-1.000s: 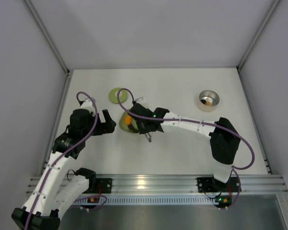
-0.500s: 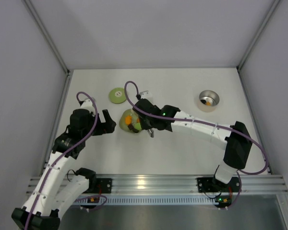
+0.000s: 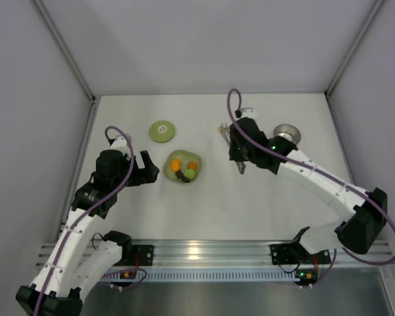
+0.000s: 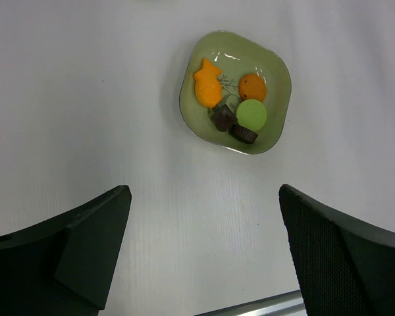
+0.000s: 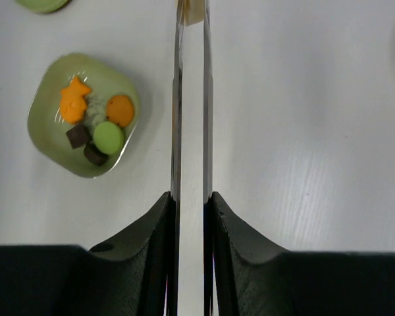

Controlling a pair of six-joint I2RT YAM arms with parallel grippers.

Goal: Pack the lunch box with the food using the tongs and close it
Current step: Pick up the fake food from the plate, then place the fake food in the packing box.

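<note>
Fingers (image 5: 157, 220) of the right tool (image 5: 191, 199) are pressed together on the long thin silvery metal tongs (image 5: 176, 112). They squeeze the two slim arms until these run almost parallel. In the right wrist view the tongs run straight up the middle of the frame, and at their tips on the top edge a small pale beige piece of food (image 5: 192, 10) is pinched.

In the top view the tongs' long axis is close to vertical, leaning a little to the upper left. The loaded tips sit above the tool and the joined end pokes out below it.

The coming move turns on where the small round silvery metal lunch box (image 3: 291, 131) lies. It stands on the white desk (image 3: 263, 210) to the right of the tool in the top view, near it and partly behind the arm. That puts it well off to the side of the tips, not ahead of them. My judgement is that the tips must swing right across their own axis to come over the tin's open mouth. The right arm is plainly the nearer one.

Farther out to the left is the light green squarish plate (image 5: 41, 135). On it lie an orange fish-shaped piece (image 5: 73, 100), an orange round (image 5: 120, 110), a green round (image 5: 108, 137) and two dark brown bits (image 5: 79, 135). The flat round green lid (image 3: 162, 130) lies just above the plate in the top view, apart from the tin.

The left tool (image 4: 203, 192) hovers spread wide, holding nothing, at the lower left of the plate.
</note>
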